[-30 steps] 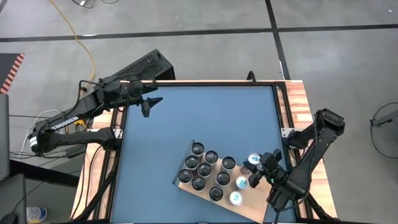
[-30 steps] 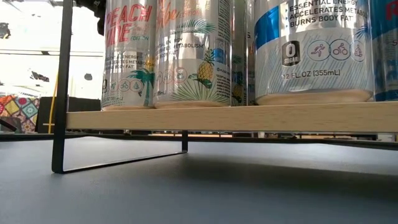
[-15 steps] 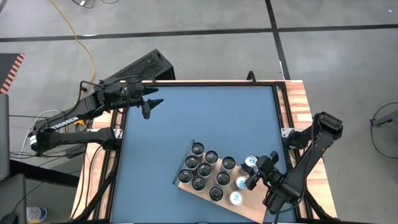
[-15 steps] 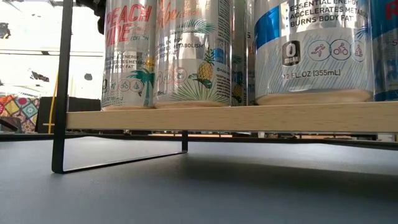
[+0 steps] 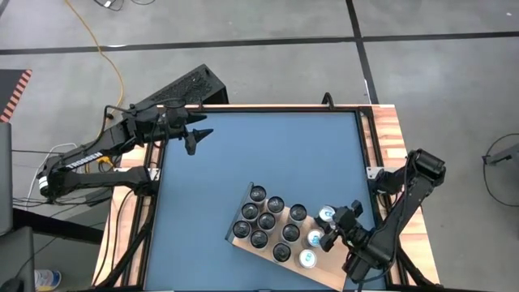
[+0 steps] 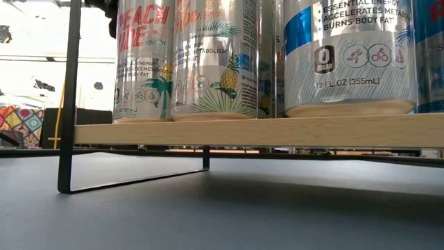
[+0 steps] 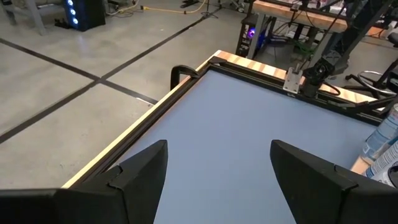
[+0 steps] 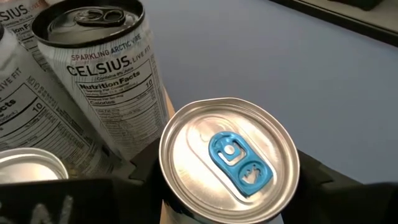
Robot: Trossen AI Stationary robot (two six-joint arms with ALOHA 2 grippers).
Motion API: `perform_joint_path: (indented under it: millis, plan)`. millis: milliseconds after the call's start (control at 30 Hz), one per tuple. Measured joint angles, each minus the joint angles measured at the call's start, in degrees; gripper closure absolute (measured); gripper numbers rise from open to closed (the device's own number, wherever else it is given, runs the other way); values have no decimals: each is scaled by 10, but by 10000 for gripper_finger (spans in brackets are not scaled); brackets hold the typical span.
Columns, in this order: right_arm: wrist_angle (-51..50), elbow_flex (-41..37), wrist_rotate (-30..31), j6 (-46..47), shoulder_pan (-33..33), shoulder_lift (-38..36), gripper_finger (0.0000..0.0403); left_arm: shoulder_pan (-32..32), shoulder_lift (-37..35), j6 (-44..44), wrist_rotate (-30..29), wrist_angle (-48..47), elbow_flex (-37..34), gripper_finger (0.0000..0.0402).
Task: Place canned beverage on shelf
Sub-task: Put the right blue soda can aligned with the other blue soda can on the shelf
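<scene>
The shelf (image 5: pixel 243 240) is a light-wood board on dark metal legs, standing askew near the table's front right; in the low view its board (image 6: pixel 257 130) carries several cans. A silver canned beverage with a blue tab (image 5: pixel 327 214) stands upright at the shelf's far right end, and my right gripper (image 5: pixel 334 225) is shut on it. In the right wrist view its top (image 8: pixel 230 158) fills the middle, next to a Celsius can (image 8: pixel 102 74). My left gripper (image 5: pixel 197 135) hovers open and empty over the table's far left (image 7: pixel 217 174). My right gripper pinches the canned beverage between its two fingers (image 8: pixel 146 163), on opposite sides of the wall just under the top rim (image 8: pixel 285 198). The fingers come slanting down from the table's near right. The can stays upright; its bottom is hidden, so I cannot tell whether it stands on the shelf.
Several dark-topped cans (image 5: pixel 268 221) and two light-topped ones (image 5: pixel 308 258) crowd the shelf close to the held can. Blue table (image 5: pixel 259 154) lies between the shelf and the left gripper. Wooden strips (image 5: pixel 389 138) edge the table.
My right gripper has carried the can a short way toward the table's near edge and down, closer to the cans on the shelf. The can has stayed upright in the hold.
</scene>
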Motion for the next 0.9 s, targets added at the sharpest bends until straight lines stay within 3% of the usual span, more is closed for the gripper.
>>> perform_joint_path:
  millis: [500,900]
  plan:
    - [8,0,-9,-15,-9,0,125,0,0,-1,0,0,0,132]
    - [12,0,-8,-16,-2,-11,117,0,0,-1,0,0,0,132]
